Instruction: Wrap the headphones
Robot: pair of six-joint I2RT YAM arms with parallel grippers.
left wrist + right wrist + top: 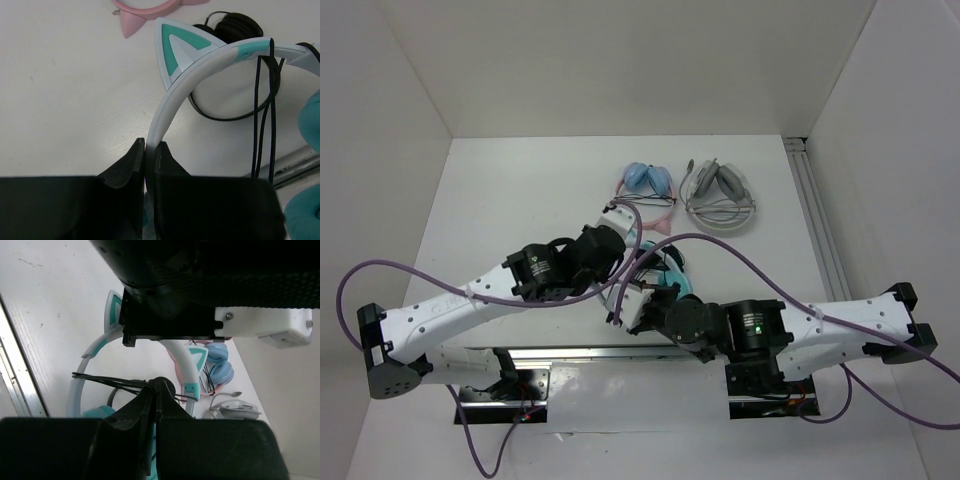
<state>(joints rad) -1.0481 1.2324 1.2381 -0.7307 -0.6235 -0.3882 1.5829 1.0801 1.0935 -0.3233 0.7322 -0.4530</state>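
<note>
- Headphones [678, 272]: mid-table, between the two grippers, just near of the pink-and-blue pair [648, 183]. A grey-white pair [720, 195] lies further right.
- Left gripper [150, 149]: comes in from the left. Its jaws are closed down on the whitish band [200, 65], gripping it edge-on. From the fingers the band arcs away, with a cat ear [175, 50] on its outer side.
- Right gripper [152, 394]: comes in from the near right, jaws closed to a sliver. Strands of the black cable [100, 379] run into the fingertips. It looks pinched there, but the contact itself is partly hidden.
- Key relation: the cable strands cross the band roughly square to its long axis, beyond the ear from the left grip.
- Judgement: the right arm has the cable, so it is the winding hand, and the left is the anchor. The next turn should pass around the band, across its axis and not along it.
</note>
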